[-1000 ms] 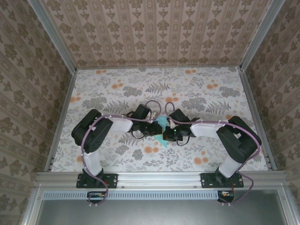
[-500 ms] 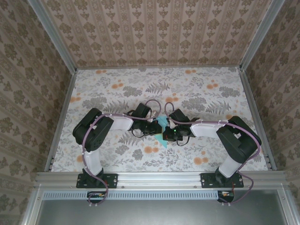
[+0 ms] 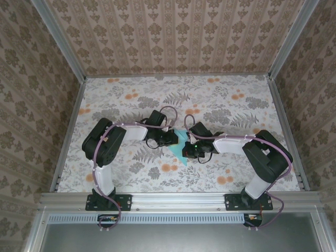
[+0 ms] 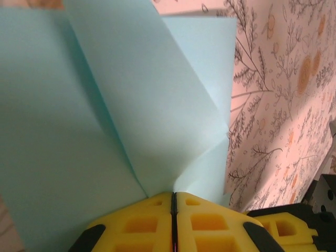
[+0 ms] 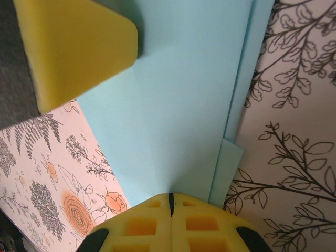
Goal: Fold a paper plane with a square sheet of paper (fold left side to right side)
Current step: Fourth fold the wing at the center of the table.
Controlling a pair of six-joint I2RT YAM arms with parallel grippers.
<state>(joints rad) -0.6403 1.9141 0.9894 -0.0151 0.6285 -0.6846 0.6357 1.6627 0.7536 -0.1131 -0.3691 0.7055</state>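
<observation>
Light cyan paper plane (image 4: 105, 115); yellow claw pads (image 5: 142, 226); floral table (image 3: 220, 100).

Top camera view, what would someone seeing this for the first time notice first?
Probably the light blue paper, partly folded, bright against the busy floral table at its middle. The left pincer, yellow-padded and shut, pinches the paper where its creases converge, while the shut right pincer touches a flatter part. Patterned walls enclose the scene.
</observation>
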